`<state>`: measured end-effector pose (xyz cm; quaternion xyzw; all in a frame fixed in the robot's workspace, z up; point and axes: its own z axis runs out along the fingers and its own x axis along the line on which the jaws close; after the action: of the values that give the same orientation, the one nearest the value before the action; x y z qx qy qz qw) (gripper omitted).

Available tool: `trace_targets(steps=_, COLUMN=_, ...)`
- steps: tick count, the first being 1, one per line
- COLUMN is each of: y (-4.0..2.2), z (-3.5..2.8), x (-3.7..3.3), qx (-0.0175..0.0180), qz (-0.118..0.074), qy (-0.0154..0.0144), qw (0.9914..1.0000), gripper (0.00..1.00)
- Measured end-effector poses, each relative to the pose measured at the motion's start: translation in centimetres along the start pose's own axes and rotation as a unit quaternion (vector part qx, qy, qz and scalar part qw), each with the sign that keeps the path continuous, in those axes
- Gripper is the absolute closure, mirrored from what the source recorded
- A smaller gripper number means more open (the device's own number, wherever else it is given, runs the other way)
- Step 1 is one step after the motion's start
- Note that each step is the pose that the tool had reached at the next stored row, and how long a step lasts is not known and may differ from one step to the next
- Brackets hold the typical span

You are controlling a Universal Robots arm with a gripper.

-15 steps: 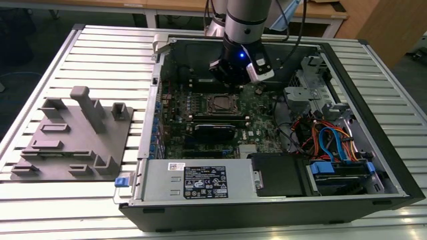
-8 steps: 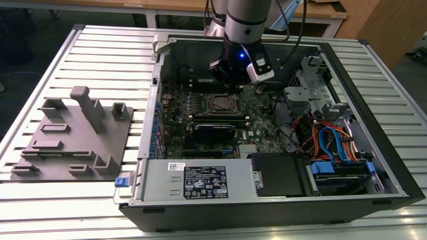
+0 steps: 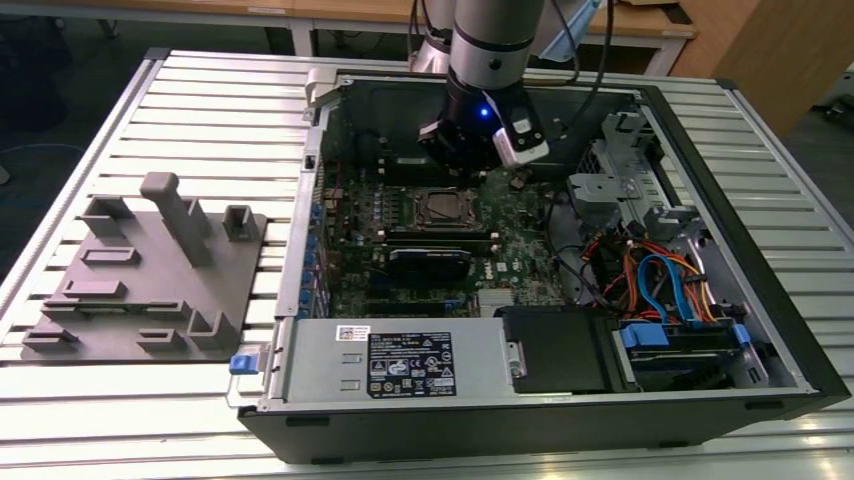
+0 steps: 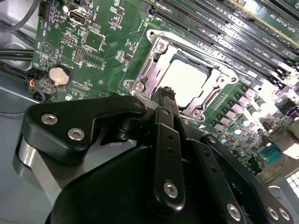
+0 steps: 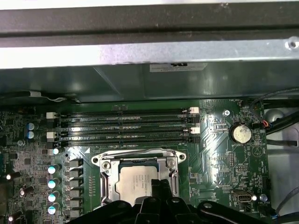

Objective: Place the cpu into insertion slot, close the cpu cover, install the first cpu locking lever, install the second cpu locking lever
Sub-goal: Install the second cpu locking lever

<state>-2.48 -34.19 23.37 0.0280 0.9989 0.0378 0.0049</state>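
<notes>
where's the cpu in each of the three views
Exterior view: the cpu sits in the socket mid-motherboard, just below the gripper.
First wrist view: cpu framed by the cpu cover, just beyond the gripper tips.
Second wrist view: cpu, bright square inside the cover.
Shared landmark: the coin battery in both wrist views.

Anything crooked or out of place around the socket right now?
Nothing stands out. The cpu lies flat and square in the insertion slot, with the cpu cover down around it. The gripper is at the socket's edge.
</notes>
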Motion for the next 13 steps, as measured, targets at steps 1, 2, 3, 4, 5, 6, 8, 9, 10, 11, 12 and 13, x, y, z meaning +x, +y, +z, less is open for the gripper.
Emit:
trace_targets(steps=1, y=-0.02, z=0.0, x=0.0, qx=0.0, qz=0.0, qy=0.0, qw=1.0, gripper=0.9)
trace_targets(steps=2, y=-0.03, z=-0.01, x=0.0, qx=0.0001, qz=0.0, qy=0.0, qw=1.0, gripper=0.9)
trace_targets(steps=3, y=-0.03, z=-0.03, x=0.0, qx=0.0001, qz=0.0, qy=0.0001, qw=1.0, gripper=0.9)
trace_targets(steps=4, y=-0.02, z=-0.13, x=0.0, qx=0.0001, qz=0.0, qy=0.0001, qw=1.0, gripper=0.9)
trace_targets(steps=5, y=-0.01, z=-0.31, x=0.0, qx=0.0001, qz=0.0, qy=0.0, qw=1.0, gripper=0.9)
trace_targets(steps=6, y=0.01, z=-0.52, x=-0.01, qx=0.0001, qz=0.0, qy=0.0, qw=1.0, gripper=0.9)
trace_targets(steps=8, y=0.04, z=-0.85, x=-0.01, qx=0.0, qz=0.0, qy=0.0, qw=1.0, gripper=0.9)
trace_targets(steps=9, y=0.04, z=-0.94, x=-0.01, qx=0.0, qz=0.0, qy=0.0, qw=1.0, gripper=0.9)
trace_targets(steps=10, y=0.05, z=-0.95, x=-0.01, qx=0.0, qz=0.0, qy=0.0, qw=1.0, gripper=0.9)
trace_targets(steps=11, y=0.05, z=-0.95, x=-0.01, qx=-0.0001, qz=0.0, qy=-0.0001, qw=1.0, gripper=0.9)
trace_targets(steps=12, y=0.04, z=-0.95, x=-0.01, qx=-0.0001, qz=0.0, qy=0.0, qw=1.0, gripper=0.9)
trace_targets(steps=13, y=0.02, z=-0.95, x=-0.01, qx=0.0, qz=0.0, qy=0.0, qw=1.0, gripper=0.9)
